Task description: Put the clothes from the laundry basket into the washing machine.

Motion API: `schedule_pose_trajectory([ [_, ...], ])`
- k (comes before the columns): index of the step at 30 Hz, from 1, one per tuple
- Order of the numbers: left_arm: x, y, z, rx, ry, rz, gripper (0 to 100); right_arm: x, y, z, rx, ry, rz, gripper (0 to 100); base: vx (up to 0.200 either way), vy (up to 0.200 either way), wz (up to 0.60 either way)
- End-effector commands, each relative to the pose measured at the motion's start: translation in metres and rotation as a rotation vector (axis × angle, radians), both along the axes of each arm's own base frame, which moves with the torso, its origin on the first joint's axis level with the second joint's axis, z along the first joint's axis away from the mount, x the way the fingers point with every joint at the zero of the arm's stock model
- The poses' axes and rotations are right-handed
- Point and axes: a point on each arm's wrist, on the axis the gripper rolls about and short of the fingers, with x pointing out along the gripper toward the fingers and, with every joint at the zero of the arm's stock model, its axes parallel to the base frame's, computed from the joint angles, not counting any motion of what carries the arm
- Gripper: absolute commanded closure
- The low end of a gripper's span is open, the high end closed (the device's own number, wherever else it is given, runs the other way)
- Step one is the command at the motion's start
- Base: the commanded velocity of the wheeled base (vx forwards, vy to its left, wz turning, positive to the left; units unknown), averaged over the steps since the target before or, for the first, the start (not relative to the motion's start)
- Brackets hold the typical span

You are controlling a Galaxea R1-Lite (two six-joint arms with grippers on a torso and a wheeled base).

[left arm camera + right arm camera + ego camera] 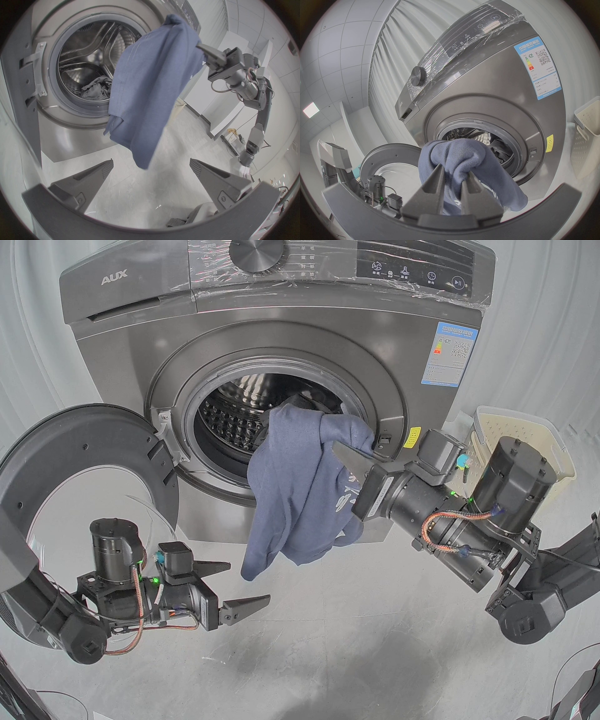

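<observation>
The job is partly done. 1 dark, crumpled cloth [95,89] already lies inside the shiny metal drum of the washing machine [312,334]. The right claw [344,452] is pinched tight on a blue sweatshirt [300,496]. It holds the top of the sweatshirt up at the round hole, near 3 o'clock on its rim. The soft, thick cloth hangs down in folds past 6 o'clock, outside the machine, so it is not in yet.

The left claw [249,582] is wide open and holds nothing, low at 7 o'clock from the hole. The round door [81,446] stands open at 9 o'clock.

The cream plastic laundry basket [500,418], dotted with little holes, sits at 3 o'clock. I cannot tell if more clothes are in it.
</observation>
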Motion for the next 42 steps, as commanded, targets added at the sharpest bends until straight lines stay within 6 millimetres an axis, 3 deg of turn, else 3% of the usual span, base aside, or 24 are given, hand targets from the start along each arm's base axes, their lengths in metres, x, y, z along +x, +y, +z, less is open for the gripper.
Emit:
schedule_pose_trajectory([
  [1, 0.023, -0.011, -0.019, 0.001, 0.031, 0.006, 0, -0.003, 0.001, 0.001, 0.001, -0.001, 0.007, 100, 0.000, 0.000, 0.00],
  [12, 0.052, -0.030, -0.028, -0.048, -0.094, 0.074, 0, -0.006, 0.001, -0.002, -0.008, 0.007, 0.013, 100, 0.000, 0.000, 0.00],
  [13, 0.052, -0.031, -0.029, -0.052, -0.104, 0.080, 100, -0.006, 0.002, -0.002, -0.007, 0.008, 0.015, 100, 0.000, 0.000, 0.00],
  [22, 0.042, -0.027, -0.022, -0.079, -0.163, 0.100, 100, -0.007, 0.001, -0.006, -0.018, 0.019, 0.015, 100, 0.000, 0.000, 0.00],
  [26, 0.012, -0.026, -0.001, -0.143, -0.223, 0.064, 100, -0.008, -0.003, -0.018, -0.050, 0.049, 0.010, 100, 0.000, 0.000, 0.00],
  [32, -0.059, -0.017, 0.035, -0.249, -0.266, -0.037, 100, -0.007, -0.005, -0.033, -0.091, 0.089, 0.012, 100, 0.000, 0.000, 0.00],
  [36, -0.078, -0.014, 0.050, -0.308, -0.297, -0.073, 100, -0.006, -0.003, -0.036, -0.089, 0.083, 0.016, 100, 0.000, 0.000, 0.00],
  [37, -0.086, -0.014, 0.062, -0.367, -0.311, -0.098, 100, -0.004, 0.000, -0.040, -0.089, 0.081, 0.019, 100, 0.000, 0.000, 0.00],
  [42, -0.084, -0.016, 0.068, -0.391, -0.317, -0.097, 100, -0.001, 0.006, -0.056, -0.105, 0.091, 0.033, 100, 0.000, 0.000, 0.00],
])
